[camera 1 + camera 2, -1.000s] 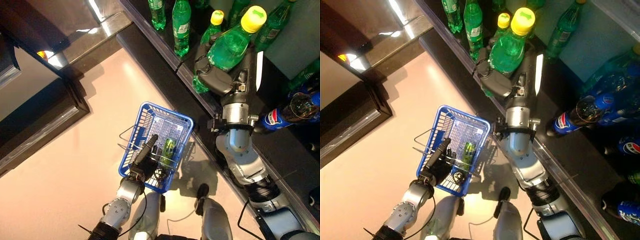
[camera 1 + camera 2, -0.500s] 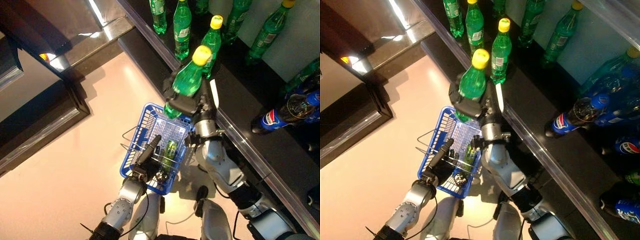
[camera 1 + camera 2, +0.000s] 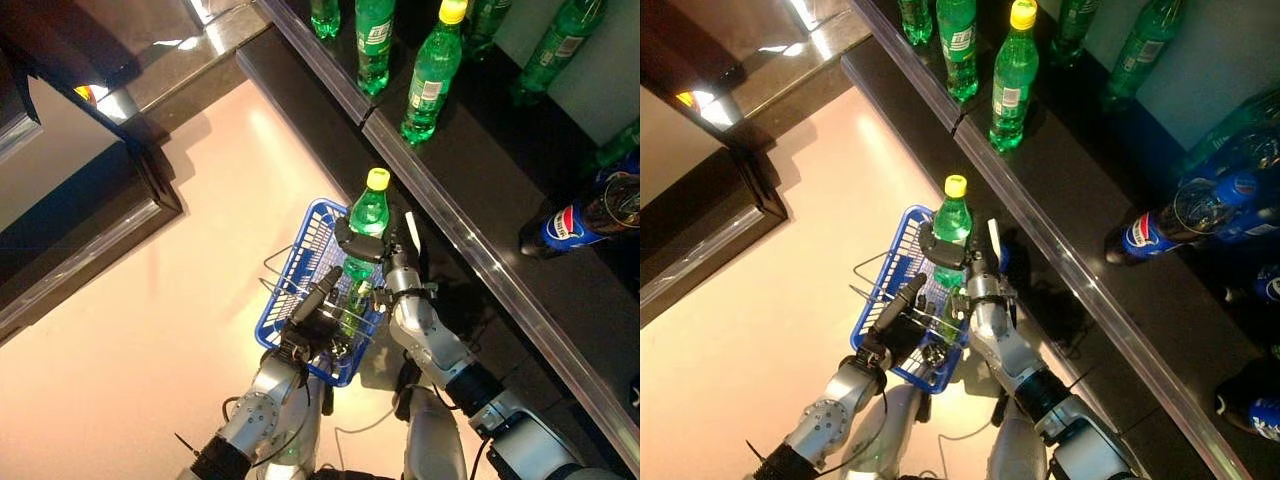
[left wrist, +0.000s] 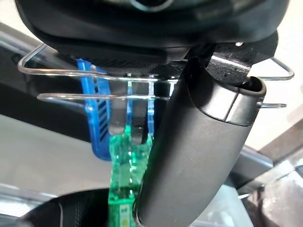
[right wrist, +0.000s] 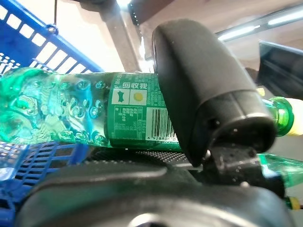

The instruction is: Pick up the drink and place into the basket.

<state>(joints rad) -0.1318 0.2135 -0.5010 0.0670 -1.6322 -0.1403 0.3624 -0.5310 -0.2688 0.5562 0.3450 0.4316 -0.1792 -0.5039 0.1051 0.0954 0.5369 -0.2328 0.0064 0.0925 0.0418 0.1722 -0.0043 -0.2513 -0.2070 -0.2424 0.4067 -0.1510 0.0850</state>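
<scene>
Green bottle [image 3: 366,222] clasped in right robot hand [image 3: 362,247], upright, base over blue basket [image 3: 300,252]; left robot hand [image 3: 312,322] curled around wire handle [image 4: 94,85].

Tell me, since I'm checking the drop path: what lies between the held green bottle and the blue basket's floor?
In the eye views, a green bottle lies in the blue plastic basket under the green yellow-capped bottle gripped by the right hand.
</scene>
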